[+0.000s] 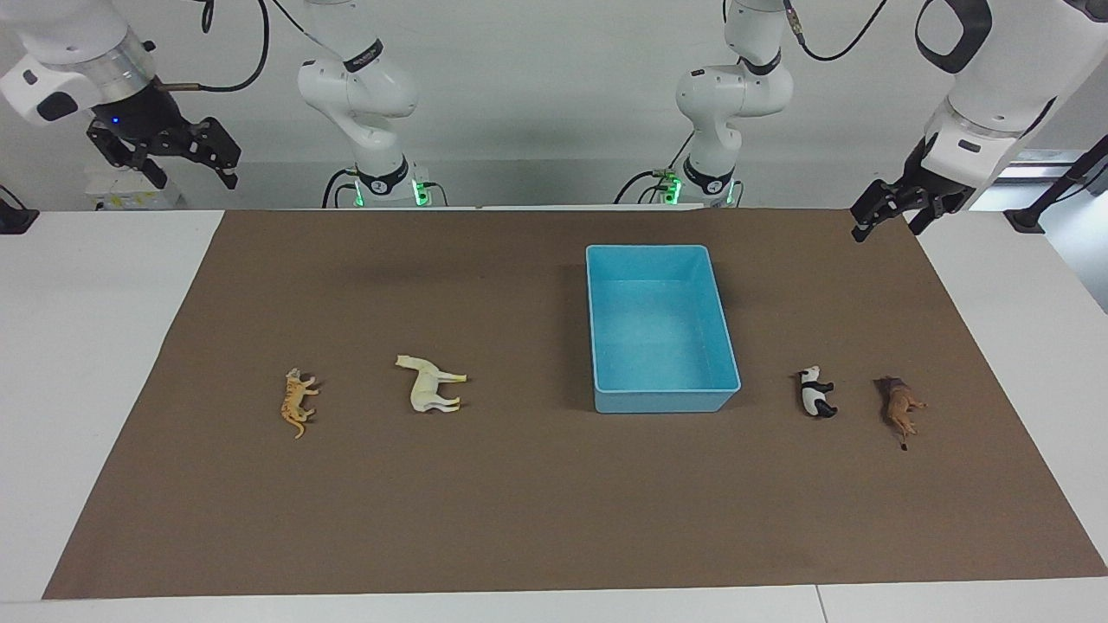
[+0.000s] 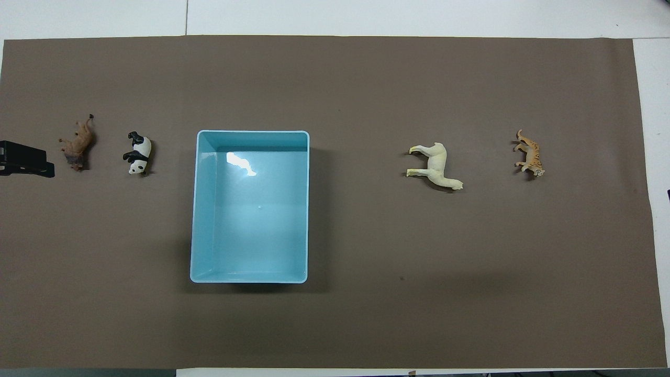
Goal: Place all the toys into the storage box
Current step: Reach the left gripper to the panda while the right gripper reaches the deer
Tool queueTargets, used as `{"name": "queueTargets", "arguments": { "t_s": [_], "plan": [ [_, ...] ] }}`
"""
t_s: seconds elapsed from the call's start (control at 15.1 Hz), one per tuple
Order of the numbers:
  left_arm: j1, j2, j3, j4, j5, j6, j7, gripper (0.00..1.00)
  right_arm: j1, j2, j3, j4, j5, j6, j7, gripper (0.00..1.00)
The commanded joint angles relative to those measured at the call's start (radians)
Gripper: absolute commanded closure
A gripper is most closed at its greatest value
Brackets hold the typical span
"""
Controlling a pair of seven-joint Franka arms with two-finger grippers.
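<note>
While both arms wait raised at the two ends of the table, all four toys lie on their sides on the brown mat [image 1: 519, 519], none in the storage box [image 1: 606, 329].

The light blue box sits on the mat, a little toward the left arm's end from the mat's middle, long axis running away from the robots. Its interior shows only a bare floor with a glare patch in the overhead view.

Positions relative to the box:
- panda [image 1: 816, 392]: just beside the box's corner farthest from the robots, toward the left arm's end; not touching the wall.
- lion [image 1: 900, 408]: near the panda, one step more toward the left arm's end, apart from it.
- horse [image 1: 428, 384]: toward the right arm's end from the box, well apart from it, level with the box's farthest wall.
- tiger [image 1: 298, 401]: more toward the right arm's end than the horse, clear of it.

Left gripper [image 1: 887, 214]: up in the air over the mat's edge at the left arm's end, fingers spread, holding nothing. Its dark tip shows at the edge of the overhead view, beside the lion.

Right gripper [image 1: 186, 160]: high, off the mat at the right arm's end, fingers spread, holding nothing.
</note>
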Motion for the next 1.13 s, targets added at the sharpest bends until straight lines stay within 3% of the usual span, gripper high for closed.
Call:
{"name": "queueTargets", "arguments": {
  "t_s": [0.0,0.6,0.73,1.0,1.06],
  "plan": [
    [-0.006,-0.019,0.011,-0.023,-0.013,0.005,-0.001,0.0,0.005,-0.024,-0.005,-0.028,0.0,-0.004,0.011,0.0],
    [-0.007,-0.019,0.008,-0.023,-0.014,-0.005,0.002,0.0,-0.009,-0.03,-0.008,-0.045,-0.013,0.006,0.004,0.0],
    [-0.019,-0.019,0.004,-0.023,-0.013,-0.002,-0.001,0.0,-0.007,-0.064,-0.008,-0.121,-0.013,0.059,-0.006,0.0],
    [-0.019,-0.019,0.001,-0.035,-0.005,0.021,-0.009,0.0,0.009,-0.115,0.003,-0.344,-0.013,0.28,-0.005,0.0],
    [-0.013,-0.039,0.001,-0.097,-0.006,0.11,0.0,0.0,0.025,-0.106,0.005,-0.375,-0.011,0.33,-0.002,0.0]
  ]
}}
